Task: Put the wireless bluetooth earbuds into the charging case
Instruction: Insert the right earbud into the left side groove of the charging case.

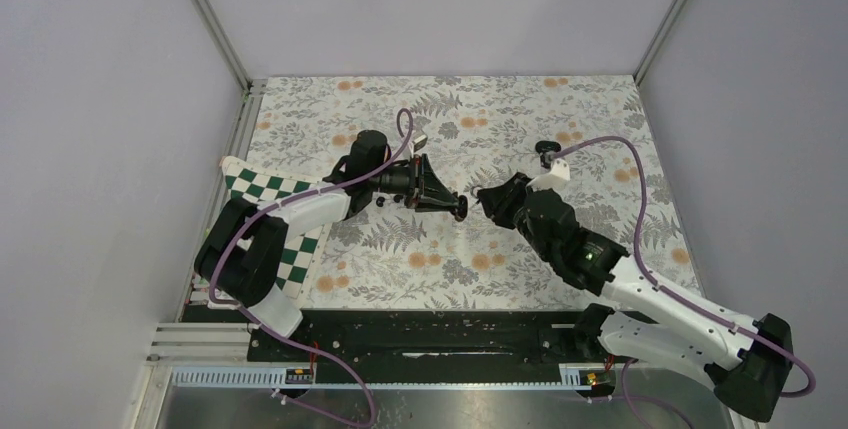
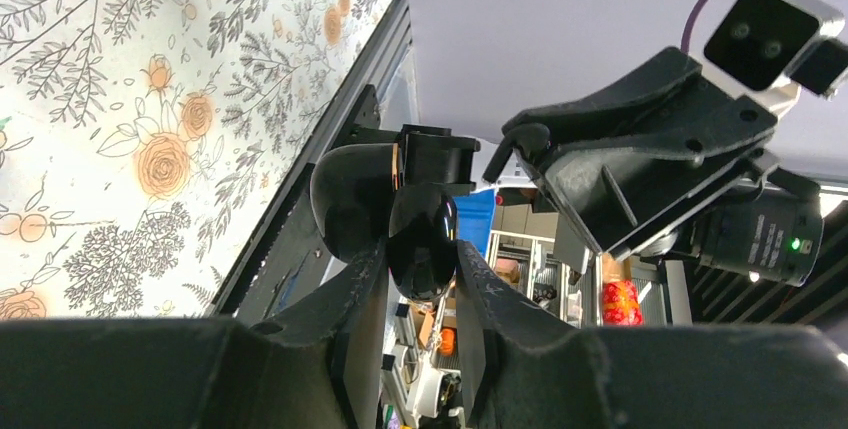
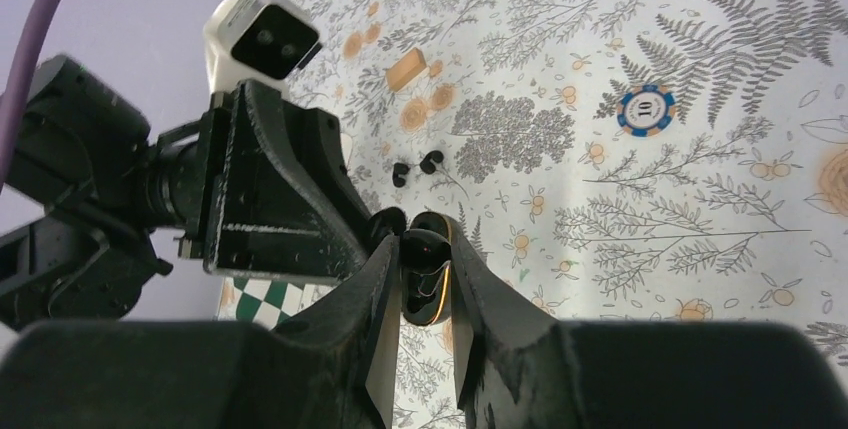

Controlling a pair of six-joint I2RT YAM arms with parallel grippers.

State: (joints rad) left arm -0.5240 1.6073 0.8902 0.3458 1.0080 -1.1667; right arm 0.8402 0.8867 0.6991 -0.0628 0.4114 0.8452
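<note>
The charging case (image 3: 427, 289), glossy black with a thin gold rim, hangs above the middle of the table and looks hinged open. My right gripper (image 3: 420, 249) is shut on the gold-rimmed half. My left gripper (image 2: 422, 254) is shut on the other glossy half (image 2: 421, 229), and the two sets of fingertips nearly touch (image 1: 472, 204). Both wireless bluetooth earbuds (image 3: 401, 172) (image 3: 432, 160), tiny and black, lie side by side on the floral cloth beyond the case. In the top view they show as two small black spots near the left arm.
A small tan piece (image 3: 406, 71) lies further back on the cloth. A blue-and-white chip (image 3: 645, 109) rests to the right of the earbuds. A green-and-white checked mat (image 1: 270, 189) lies under the left arm. Walls enclose the table on three sides.
</note>
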